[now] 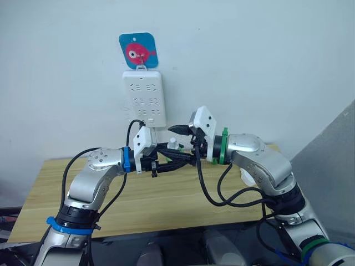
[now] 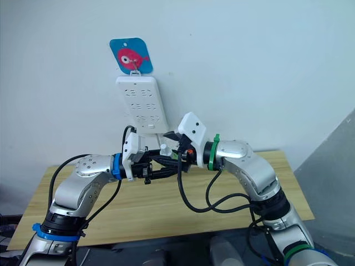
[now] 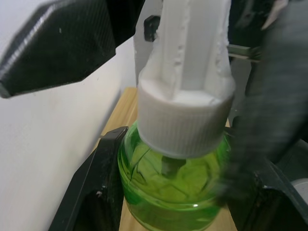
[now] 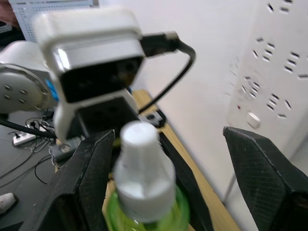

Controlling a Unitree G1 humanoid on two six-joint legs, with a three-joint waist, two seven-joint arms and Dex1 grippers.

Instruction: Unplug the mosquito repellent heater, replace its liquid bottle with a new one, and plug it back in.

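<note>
the left gripper is clamped on a green liquid bottle, fingers on both sides of the glass body, white ribbed cap and wick post pointing up. it's held in mid-air between the two arms, above the wooden table and just below the white power strip hanging on the wall under a fish sticker hook.

the right gripper sits right by the bottle top w/ fingers spread wide; in the right wrist view one finger is just beside the cap, the other well off toward the strip, nothing between them but the bottle neck. it grips nothing.

the mosquito repellent heater can't be picked out w/ certainty. the strip's sockets look bare, so prob. already unplugged. a small whitish thing lies on the table by the right forearm; can't tell what it is.

risks, as a judgement:
- right fingers closing off-centre on the cap could push the bottle sideways in the left grip, glass is smooth and round so it may twist or slip & drop to the table.
- the wick post is thin, a sideways knock could snap it.
- both arms work close to the wall; a swing of either could bump the strip on its hook.
- cables loop near the wrists, could snag.
</note>
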